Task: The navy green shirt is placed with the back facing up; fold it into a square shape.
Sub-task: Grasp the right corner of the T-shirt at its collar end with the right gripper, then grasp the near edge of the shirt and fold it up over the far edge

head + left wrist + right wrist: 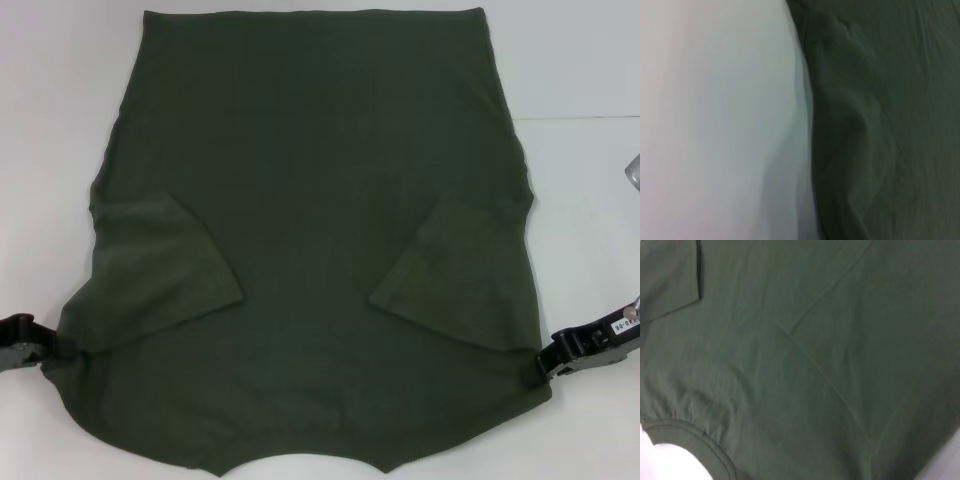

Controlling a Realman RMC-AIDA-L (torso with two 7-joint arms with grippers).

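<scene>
Green shirt (pixel 310 200); head and right wrist views show collar (pixel 695 437).

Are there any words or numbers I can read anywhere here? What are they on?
Small white label on the right gripper: it has dark marks, too small and blurred to read in full.
Shirt: no words show; its plain back faces up in all three views.
Left gripper: no writing shows.
Table: no writing shows.
</scene>
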